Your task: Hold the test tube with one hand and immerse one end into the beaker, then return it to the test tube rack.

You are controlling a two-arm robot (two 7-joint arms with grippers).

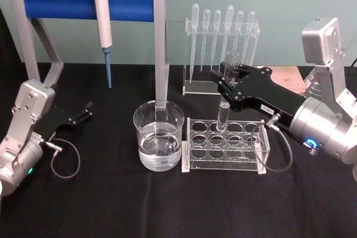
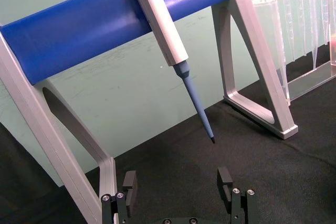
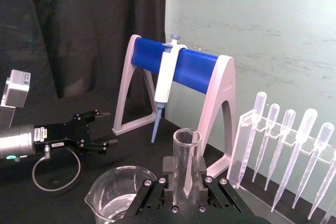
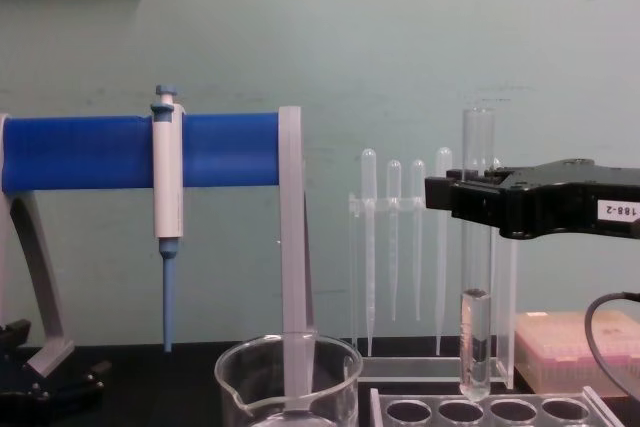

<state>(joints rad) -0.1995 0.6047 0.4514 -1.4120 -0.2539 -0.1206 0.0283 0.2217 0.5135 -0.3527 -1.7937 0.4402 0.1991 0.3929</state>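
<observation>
The test tube [image 1: 225, 96] stands upright with my right gripper [image 1: 230, 79] shut on its upper part. In the chest view the test tube [image 4: 477, 277] holds some liquid at its bottom, and its round end hangs just above the clear rack [image 4: 500, 410]. The right wrist view has the tube [image 3: 186, 156] clamped between the black fingers [image 3: 167, 167]. The beaker [image 1: 159, 135], about a third full of clear liquid, sits left of the rack [image 1: 226, 144]; its rim is also in the chest view [image 4: 290, 367]. My left gripper [image 1: 86, 110] rests open at the far left, low over the table, nothing in it.
A white-and-blue pipettor [image 1: 103, 26] hangs on a blue-barred stand [image 1: 83, 1] behind the beaker. A clear holder with several plastic pipettes [image 1: 223, 32] stands behind the rack. A pink box [image 4: 575, 347] lies at the right. Cables loop beside both wrists.
</observation>
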